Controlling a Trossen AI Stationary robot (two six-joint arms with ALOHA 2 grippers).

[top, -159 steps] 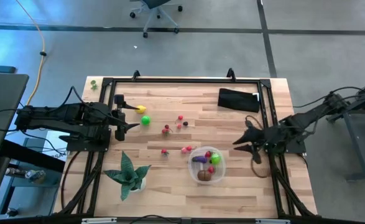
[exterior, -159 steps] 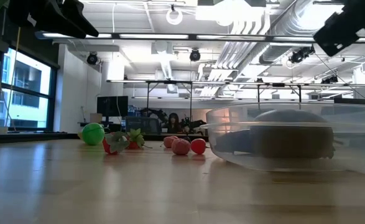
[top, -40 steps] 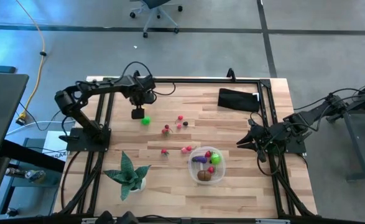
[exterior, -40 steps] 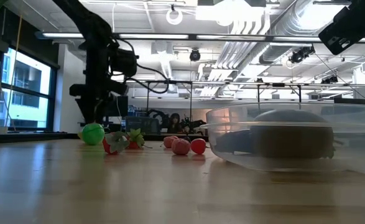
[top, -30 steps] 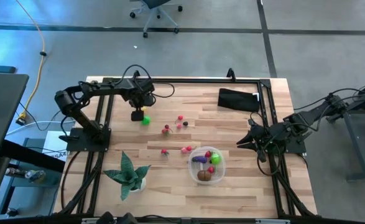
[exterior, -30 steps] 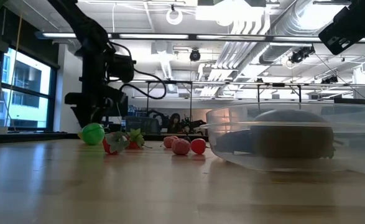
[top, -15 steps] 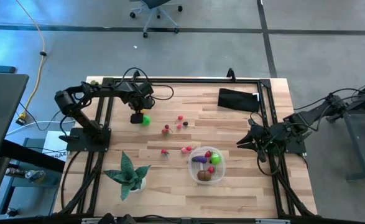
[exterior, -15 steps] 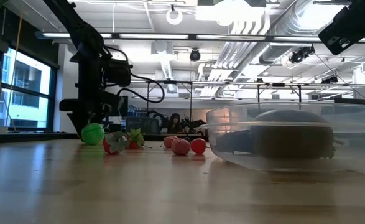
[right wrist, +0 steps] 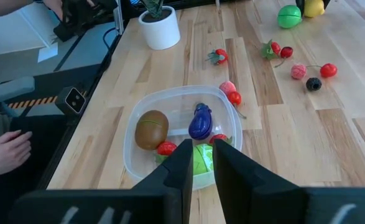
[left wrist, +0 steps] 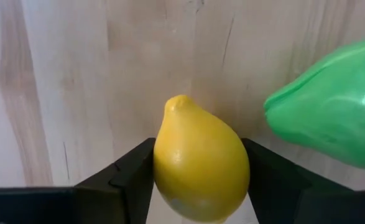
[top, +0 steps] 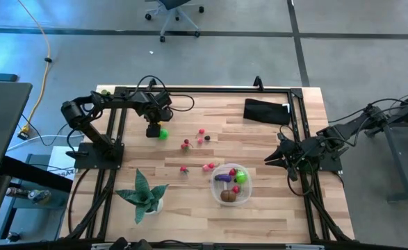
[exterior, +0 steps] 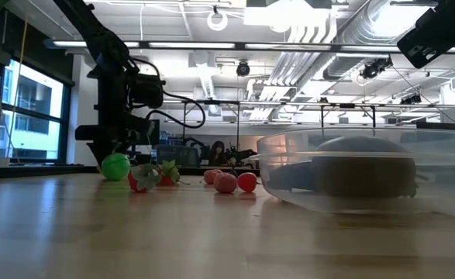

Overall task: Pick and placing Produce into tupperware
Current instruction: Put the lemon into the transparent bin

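reaching down at the table's far left, the left gripper (left wrist: 198, 186) is bracketing a yellow lemon (left wrist: 199, 165), fingers touching both its sides, with a green fruit (top: 162, 134) just beside. the right gripper (right wrist: 198, 163) is hanging nearly closed and empty beside the tupperware (right wrist: 136, 160), which is holding several produce pieces.
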